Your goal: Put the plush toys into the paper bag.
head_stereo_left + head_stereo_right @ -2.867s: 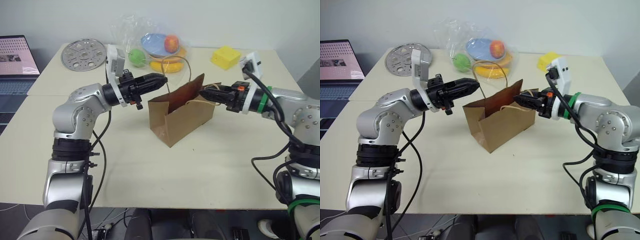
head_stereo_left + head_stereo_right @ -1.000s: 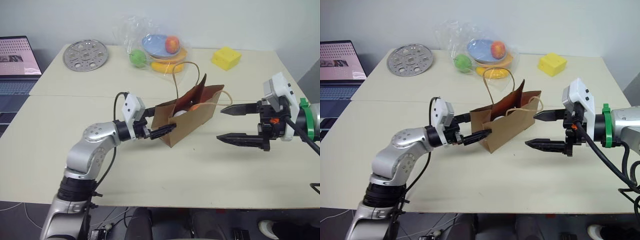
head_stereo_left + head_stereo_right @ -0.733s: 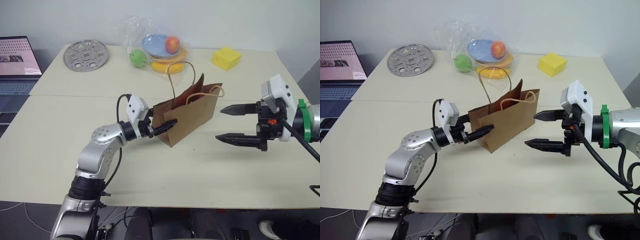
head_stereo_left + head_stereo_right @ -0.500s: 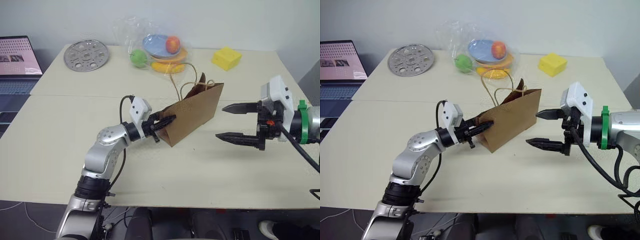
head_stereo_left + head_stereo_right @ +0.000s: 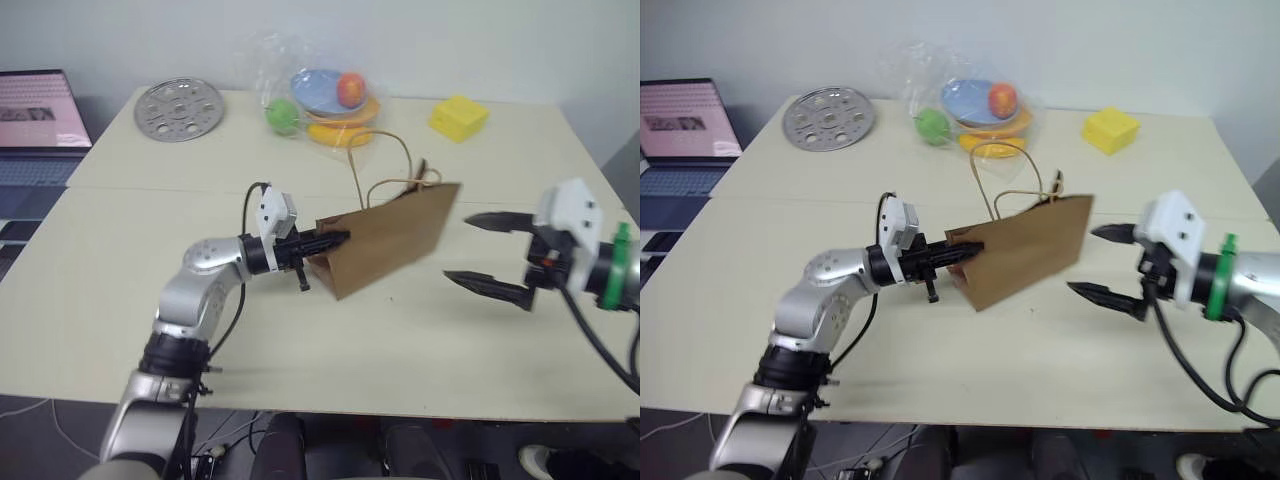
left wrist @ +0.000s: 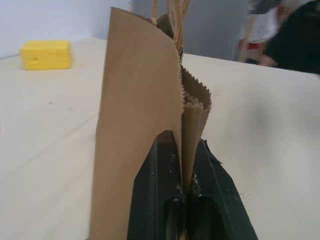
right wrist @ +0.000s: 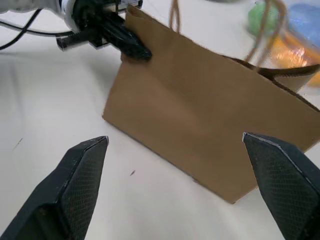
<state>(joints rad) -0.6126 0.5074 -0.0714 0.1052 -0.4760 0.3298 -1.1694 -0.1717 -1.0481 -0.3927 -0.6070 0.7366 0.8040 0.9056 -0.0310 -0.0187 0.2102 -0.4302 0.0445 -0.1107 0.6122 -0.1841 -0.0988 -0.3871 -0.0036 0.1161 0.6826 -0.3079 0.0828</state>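
Kraft brown, creased paper bag (image 5: 392, 238) with thin looped cord handles, serrated rim, standing mid-table (image 5: 100, 290). Your left pincer (image 5: 333, 240) pinches its end wall; your right pincer (image 5: 483, 255), black tapered fingers spread wide, sits beside its opposite end.

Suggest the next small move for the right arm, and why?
Probably bring the right end effector, open and clear of the bag, in to its near end to steady it: the left end effector is shut on the far edge, and the bag looks tilted.
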